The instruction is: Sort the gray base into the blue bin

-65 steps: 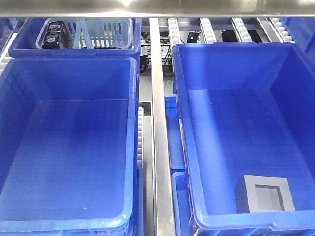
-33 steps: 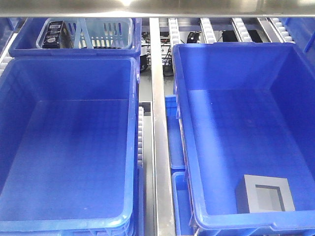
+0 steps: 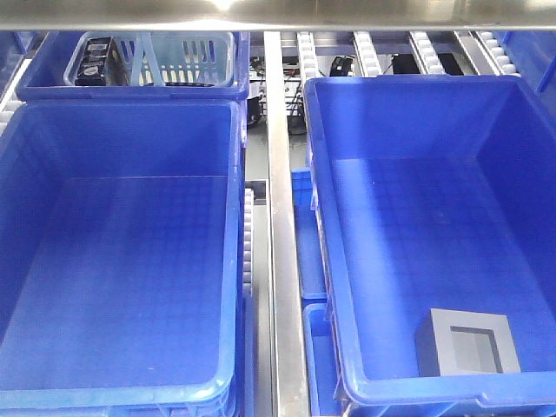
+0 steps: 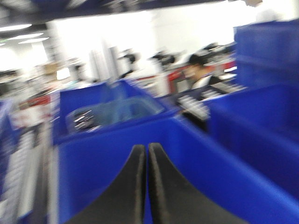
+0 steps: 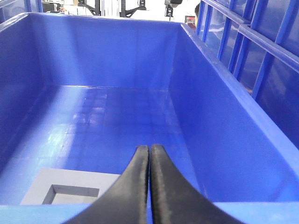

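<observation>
The gray base [image 3: 466,343], a gray block with its rectangular recess facing up, lies on the floor of the right blue bin [image 3: 321,174] near its front wall. It also shows in the right wrist view [image 5: 70,189], low and left of my right gripper [image 5: 149,148], which is shut and empty above the bin's near rim. The left blue bin [image 3: 236,217] holds nothing. My left gripper [image 4: 144,148] is shut and empty in a blurred view, above a blue bin wall [image 4: 103,154]. Neither gripper shows in the front view.
A pale-blue slotted basket [image 3: 187,56] with a dark item [image 3: 95,61] sits in a blue bin at the back left. A metal rail [image 3: 282,261] runs between the two bins, with roller tracks [image 3: 365,52] behind. Stacked blue crates [image 5: 261,51] stand right of the right bin.
Nothing has visibly moved in the front view; the gray base lies in the same spot.
</observation>
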Tool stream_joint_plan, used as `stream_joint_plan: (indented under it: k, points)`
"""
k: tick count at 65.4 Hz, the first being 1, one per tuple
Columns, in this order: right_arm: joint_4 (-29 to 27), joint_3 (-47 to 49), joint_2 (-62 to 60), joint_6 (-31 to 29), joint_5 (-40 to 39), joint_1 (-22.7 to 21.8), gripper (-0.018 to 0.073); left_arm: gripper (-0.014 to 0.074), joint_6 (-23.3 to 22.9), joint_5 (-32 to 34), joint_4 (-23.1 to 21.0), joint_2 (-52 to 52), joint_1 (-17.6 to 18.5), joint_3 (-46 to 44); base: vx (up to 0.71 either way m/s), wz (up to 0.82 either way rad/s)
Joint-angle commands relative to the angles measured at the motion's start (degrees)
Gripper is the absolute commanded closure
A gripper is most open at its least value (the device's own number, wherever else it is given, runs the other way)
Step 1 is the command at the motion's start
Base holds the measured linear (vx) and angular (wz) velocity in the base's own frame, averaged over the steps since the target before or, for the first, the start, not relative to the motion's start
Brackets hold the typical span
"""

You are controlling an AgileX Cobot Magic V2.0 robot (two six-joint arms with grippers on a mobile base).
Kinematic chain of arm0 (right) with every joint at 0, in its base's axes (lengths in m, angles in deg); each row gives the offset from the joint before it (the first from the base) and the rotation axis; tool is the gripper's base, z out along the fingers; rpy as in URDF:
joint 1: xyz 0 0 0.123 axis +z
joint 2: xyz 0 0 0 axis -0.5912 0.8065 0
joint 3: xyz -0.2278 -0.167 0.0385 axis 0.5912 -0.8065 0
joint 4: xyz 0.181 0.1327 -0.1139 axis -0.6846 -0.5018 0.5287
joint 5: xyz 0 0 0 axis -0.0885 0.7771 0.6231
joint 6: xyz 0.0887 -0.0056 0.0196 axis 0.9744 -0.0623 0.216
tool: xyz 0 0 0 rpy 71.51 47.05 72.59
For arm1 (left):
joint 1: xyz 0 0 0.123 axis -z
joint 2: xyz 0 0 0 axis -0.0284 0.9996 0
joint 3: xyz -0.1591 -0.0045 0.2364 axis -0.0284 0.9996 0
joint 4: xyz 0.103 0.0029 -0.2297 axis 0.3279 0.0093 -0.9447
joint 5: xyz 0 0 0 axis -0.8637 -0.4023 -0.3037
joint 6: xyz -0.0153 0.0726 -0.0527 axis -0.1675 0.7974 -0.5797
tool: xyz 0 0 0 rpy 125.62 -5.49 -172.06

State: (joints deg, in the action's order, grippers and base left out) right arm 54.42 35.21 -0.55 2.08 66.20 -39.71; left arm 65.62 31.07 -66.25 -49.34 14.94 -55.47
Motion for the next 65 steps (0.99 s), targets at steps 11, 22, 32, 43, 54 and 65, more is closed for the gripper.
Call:
stream_joint_plan:
  k: [11, 22, 32, 43, 54, 65]
  points:
    - [0.52, -0.77, -0.85, -0.33, -4.36, -0.08, 0.0568, 0.0602, 0.00, 11.57, -2.53, -0.49, -13.72, 9.89, 0.00, 0.00]
    - [0.52, -0.77, -0.85, -0.33, -4.36, -0.08, 0.0568, 0.0602, 0.00, 20.10, -2.53, -0.49, -15.30, 20.33, 0.00, 0.00]
    - [0.52, -0.77, -0.85, -0.33, -4.36, -0.08, 0.0568, 0.0602, 0.00, 27.16, -2.53, -0.49, -15.30, 27.82, 0.00, 0.00]
    - [0.52, -0.77, -0.85, -0.33, -4.36, -0.08, 0.0568, 0.0602, 0.00, 26.34, -2.53, -0.49, -15.30, 29.11, 0.00, 0.00]
    - [0.52, -0.77, -0.85, -0.33, -4.36, -0.08, 0.0568, 0.0602, 0.00, 26.34, -2.53, -0.49, -15.30, 29.11, 0.00, 0.00]
    - [0.52, -0.77, -0.85, -0.33, -4.36, -0.08, 0.0568, 0.0602, 0.00, 26.34, -2.53, -0.38, -15.30, 29.11, 0.00, 0.00]
